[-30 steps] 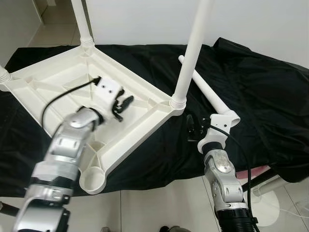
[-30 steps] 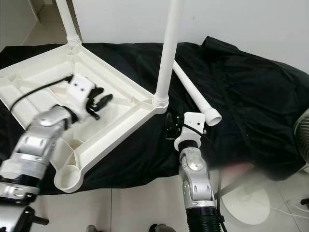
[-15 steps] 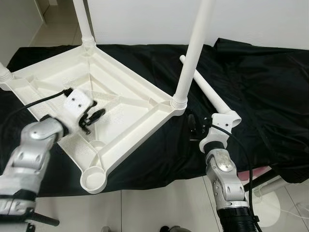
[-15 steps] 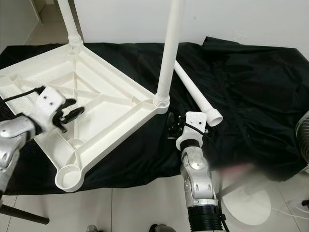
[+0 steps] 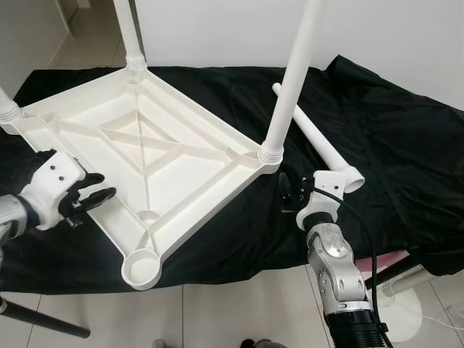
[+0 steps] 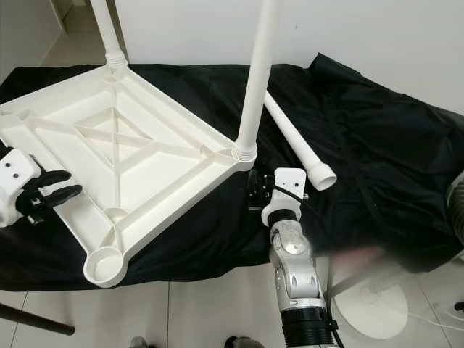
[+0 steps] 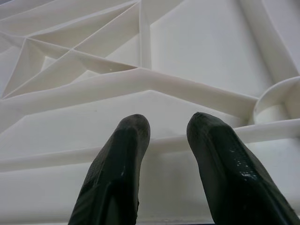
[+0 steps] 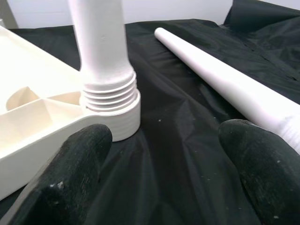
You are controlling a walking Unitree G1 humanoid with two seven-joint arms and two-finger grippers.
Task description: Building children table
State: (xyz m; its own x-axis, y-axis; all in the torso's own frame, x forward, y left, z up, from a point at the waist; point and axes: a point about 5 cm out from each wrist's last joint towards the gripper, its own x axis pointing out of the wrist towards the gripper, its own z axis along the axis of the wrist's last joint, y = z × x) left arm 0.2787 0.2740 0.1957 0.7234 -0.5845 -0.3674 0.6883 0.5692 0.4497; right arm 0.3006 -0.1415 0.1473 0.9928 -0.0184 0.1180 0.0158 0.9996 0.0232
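A big black cloth (image 5: pixel 377 123) is spread over the surface, and on it the white children's table (image 5: pixel 145 167) is laid upside down. Three legs are seen standing up in its corners: one at the back (image 5: pixel 127 32), one at the near right corner (image 5: pixel 290 80) and a bit of one at the far left (image 5: pixel 6 109). The nearest corner socket (image 5: pixel 141 270) is empty, close to the front edge of the cloth. The last loose leg (image 5: pixel 312 134) is laid flat on the cloth, just beside the standing right leg and near the right gripper (image 5: pixel 286 194). A second ago the left gripper (image 5: pixel 90 203) was held over the middle ribs of the table; now it has been pulled away to the left edge, with its jaws a little apart and nothing held between them. So the table has been let go, and the next job is probably to fetch the loose leg for the empty socket. The right gripper has stayed by the base of the right leg, its jaws wide apart and empty. Open cloth is left to the right of the loose leg, so there is room to lift it, but the tall standing leg is close and could be bumped.
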